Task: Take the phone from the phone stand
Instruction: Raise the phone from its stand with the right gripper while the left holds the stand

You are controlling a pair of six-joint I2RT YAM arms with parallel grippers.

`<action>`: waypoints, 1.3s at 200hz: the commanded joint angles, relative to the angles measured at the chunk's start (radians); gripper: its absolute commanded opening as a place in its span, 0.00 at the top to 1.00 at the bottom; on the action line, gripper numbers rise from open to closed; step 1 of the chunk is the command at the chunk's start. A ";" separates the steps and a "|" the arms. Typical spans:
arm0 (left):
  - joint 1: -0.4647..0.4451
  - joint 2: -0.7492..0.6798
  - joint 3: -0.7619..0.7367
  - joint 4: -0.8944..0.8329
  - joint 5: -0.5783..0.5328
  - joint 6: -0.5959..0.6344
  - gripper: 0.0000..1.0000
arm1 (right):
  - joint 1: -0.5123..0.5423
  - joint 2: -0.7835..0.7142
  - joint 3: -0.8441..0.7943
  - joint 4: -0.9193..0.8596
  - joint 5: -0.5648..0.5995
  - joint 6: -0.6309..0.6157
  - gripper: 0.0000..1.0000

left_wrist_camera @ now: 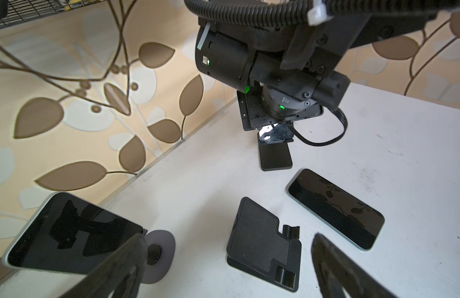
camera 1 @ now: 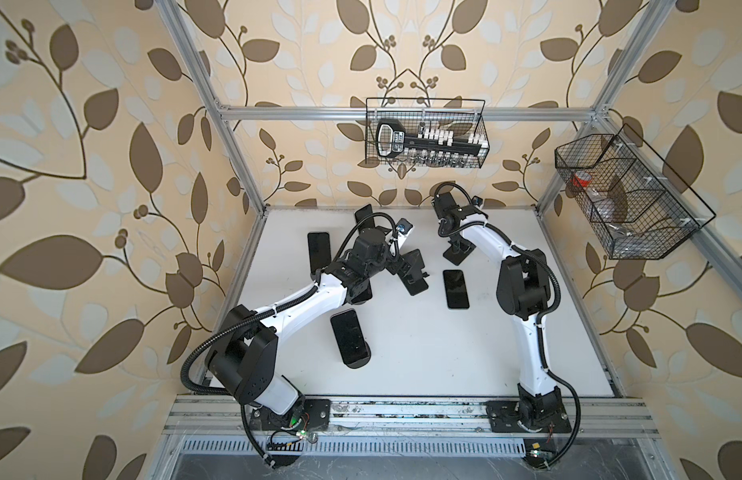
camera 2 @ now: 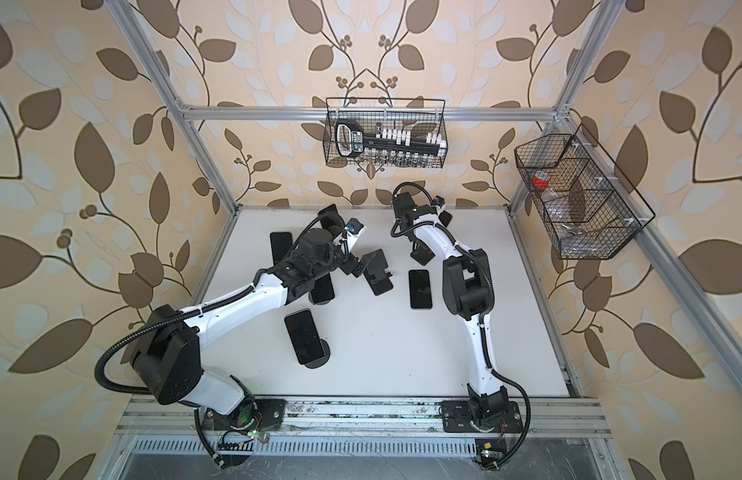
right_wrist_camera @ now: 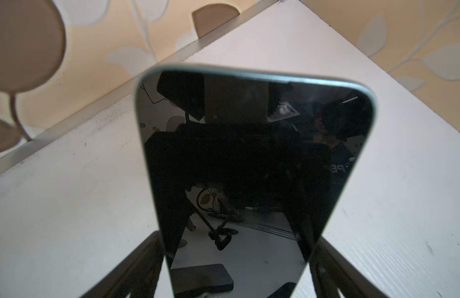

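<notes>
A: What is seen nearest the near edge of the bench (camera 1: pixel 423 365)?

B: A propped phone (camera 1: pixel 350 337) is carried there on a round-footed stand (camera 1: pixel 359 362), left of the middle. It is untouched, so that one is judged not yet done.

A: And at the middle of the bench?

B: A flat phone (camera 1: pixel 456 289) is laid right of the middle, and an empty stand (camera 1: pixel 411 272) is set near it. From these it is judged that part of the work is finished. The left gripper (left_wrist_camera: pixel 227 237) is held above the empty stand, its jaws spread wide with nothing between them. More phones (camera 1: pixel 319 251) are seen toward the left edge, partly covered by the left arm. Whether they are on stands cannot be told.

A: Where is the phone that is being worked on?

B: The phone (right_wrist_camera: pixel 249 160) is found near the far edge, right of the middle, stood on end at the phone stand (camera 1: pixel 458 251). The right gripper (right_wrist_camera: pixel 238 234) is placed around its lower part, with one finger (right_wrist_camera: pixel 138 263) at each long side. Contact seems close, yet whether the phone is clamped cannot be told, nor whether it is seated in the cradle.

A: What is left?

B: A firm hold is needed; then the phone is to be lifted clear and laid on the bench. The step is judged to be at the grasp, not yet at the lift.
</notes>
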 commanded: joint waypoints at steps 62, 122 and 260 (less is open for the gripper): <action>0.008 -0.016 -0.014 0.059 -0.025 0.014 0.01 | -0.003 -0.004 -0.032 0.022 0.012 -0.018 0.15; 0.008 -0.012 -0.014 0.059 -0.028 0.012 0.01 | -0.004 -0.015 -0.059 0.032 0.021 -0.017 0.19; 0.007 -0.008 -0.014 0.062 -0.030 0.007 0.01 | -0.010 -0.035 -0.089 0.057 0.026 -0.020 0.29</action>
